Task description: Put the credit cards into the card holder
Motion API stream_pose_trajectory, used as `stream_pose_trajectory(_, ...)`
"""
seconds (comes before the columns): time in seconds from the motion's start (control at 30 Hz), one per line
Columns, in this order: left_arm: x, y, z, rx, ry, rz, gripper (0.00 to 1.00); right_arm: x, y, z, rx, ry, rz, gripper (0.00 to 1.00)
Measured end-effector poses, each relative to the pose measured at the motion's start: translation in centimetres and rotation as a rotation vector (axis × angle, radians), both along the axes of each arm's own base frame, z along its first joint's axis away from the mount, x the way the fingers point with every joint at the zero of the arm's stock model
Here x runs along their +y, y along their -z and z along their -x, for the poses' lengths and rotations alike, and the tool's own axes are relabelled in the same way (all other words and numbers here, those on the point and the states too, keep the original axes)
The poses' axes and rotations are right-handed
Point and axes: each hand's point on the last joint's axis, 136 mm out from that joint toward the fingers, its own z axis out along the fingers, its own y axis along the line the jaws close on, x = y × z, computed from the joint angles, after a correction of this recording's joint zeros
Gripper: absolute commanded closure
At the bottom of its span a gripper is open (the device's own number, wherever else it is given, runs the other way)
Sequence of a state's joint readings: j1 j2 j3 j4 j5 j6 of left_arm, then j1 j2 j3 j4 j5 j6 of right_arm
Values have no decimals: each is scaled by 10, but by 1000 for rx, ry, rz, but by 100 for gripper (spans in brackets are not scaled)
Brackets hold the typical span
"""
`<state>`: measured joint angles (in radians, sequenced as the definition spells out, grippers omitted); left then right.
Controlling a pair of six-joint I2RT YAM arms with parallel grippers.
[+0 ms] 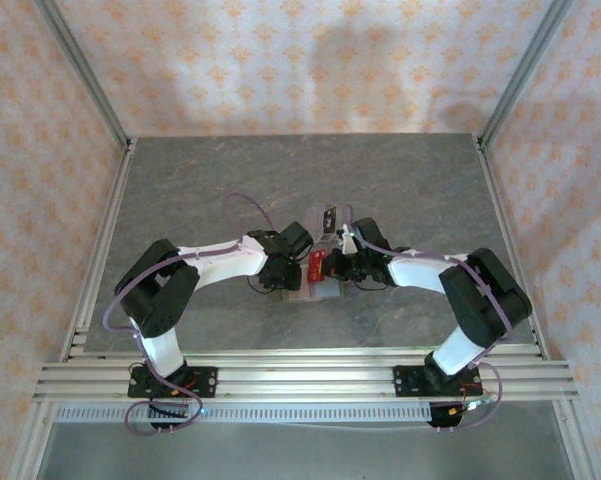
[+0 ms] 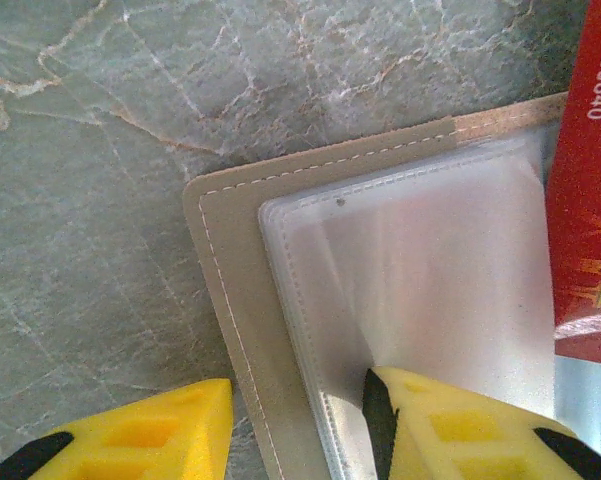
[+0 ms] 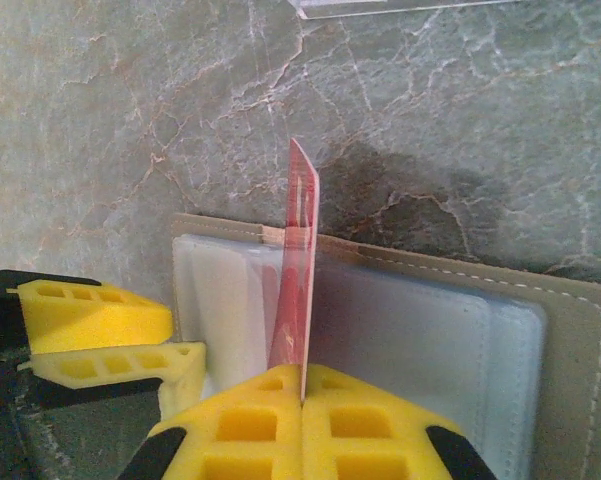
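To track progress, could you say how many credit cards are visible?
2: a red card pinched in the right gripper over the open card holder, and a black card in the clear rack beyond; others may be hidden.

Illumination is diffuse and even; the credit card (image 3: 302, 210) casts a soft shadow on the tabletop (image 3: 130, 120); wrist-view foregrounds are slightly blurred.

Grey marbled table (image 1: 210, 190), open olive-brown card holder (image 2: 225, 260) flat on it, clear rack (image 3: 400, 6) just beyond.

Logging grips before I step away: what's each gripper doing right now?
Left gripper: open, straddling the edge of the card holder.
Right gripper: closed on a red credit card.
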<state>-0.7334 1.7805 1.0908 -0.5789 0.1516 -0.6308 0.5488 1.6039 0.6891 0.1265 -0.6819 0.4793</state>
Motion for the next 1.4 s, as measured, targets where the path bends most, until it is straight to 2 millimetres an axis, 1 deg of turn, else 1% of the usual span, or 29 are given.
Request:
stream_pose_trajectory(0.13,0,0,0,0,0,-1,59,0,2,2,1,4,-19,100)
stream_pose_trajectory(0.33,0,0,0,-1,0,-2,59,1,7,13,29,-7,-53,100)
stream_pose_trajectory(0.53,2,0,1,-1,-1,-3,59,4,0,14,18,-14,-70,100)
stream_pose_trajectory(0.67,2,0,1,-2,-1,-3,60,6,-1,17,30,-22,-83,100)
stream_pose_trajectory(0.93,2,0,1,-2,-2,-4,60,7,4,31,80,-32,-133,100)
stream_pose_trajectory(1.4,2,0,1,-4,-2,-6,60,11,10,37,122,-56,-158,100)
